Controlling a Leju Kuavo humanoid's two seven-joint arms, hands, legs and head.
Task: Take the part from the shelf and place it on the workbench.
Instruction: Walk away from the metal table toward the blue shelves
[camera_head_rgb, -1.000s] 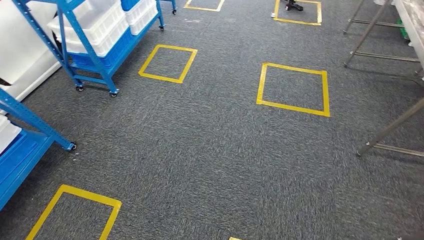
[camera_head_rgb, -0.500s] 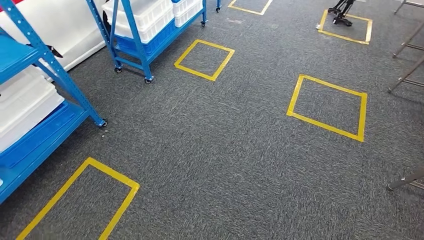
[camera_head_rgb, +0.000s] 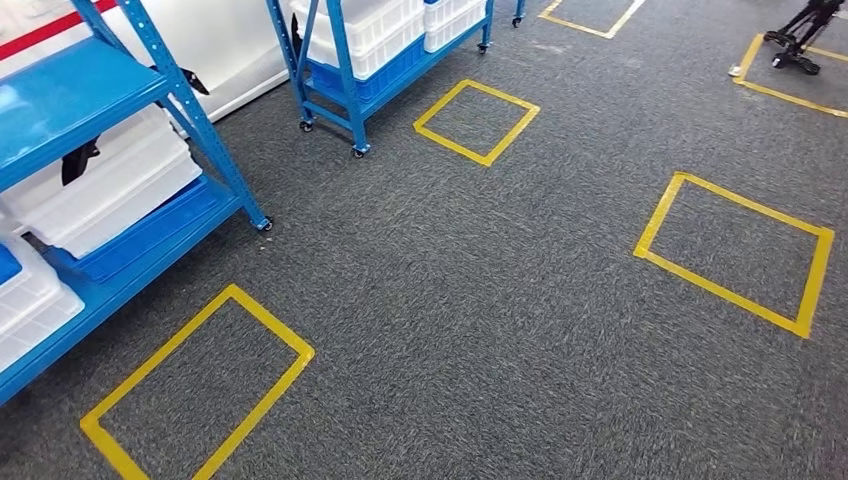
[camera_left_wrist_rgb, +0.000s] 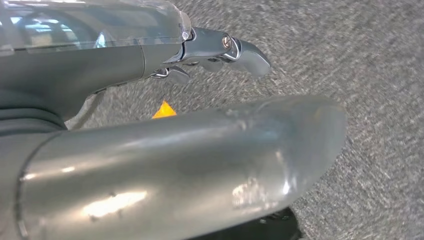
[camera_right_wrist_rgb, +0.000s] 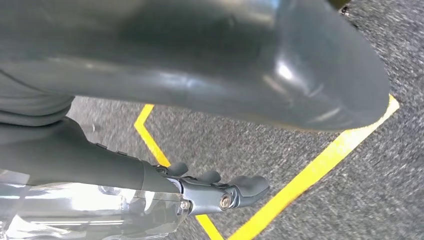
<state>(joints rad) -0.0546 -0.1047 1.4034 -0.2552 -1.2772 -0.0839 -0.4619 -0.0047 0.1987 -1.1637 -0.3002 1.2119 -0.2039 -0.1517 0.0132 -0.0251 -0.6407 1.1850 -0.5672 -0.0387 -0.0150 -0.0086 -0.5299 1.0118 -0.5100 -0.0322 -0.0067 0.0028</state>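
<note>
A: Which step is this?

B: The approach, I'd judge. In the head view the near shelf (camera_head_rgb: 95, 190) with its white bins (camera_head_rgb: 120, 185) stands at the left, a yellow floor square (camera_head_rgb: 195, 390) just in front of it. No part is picked out yet; I cannot tell which bin holds it.

A: And the hands?

B: Each wrist view looks down at carpet. The left hand (camera_left_wrist_rgb: 210, 57) and the right hand (camera_right_wrist_rgb: 210, 192) both grasp nothing, fingers loosely released.

A: Next?

B: Probably squaring up to the shelf, then raising an arm to a bin.

A: What do the wrist views miss?

B: The shelves; the head view alone gives those, plus a second rack (camera_head_rgb: 380, 60) farther off.
</note>
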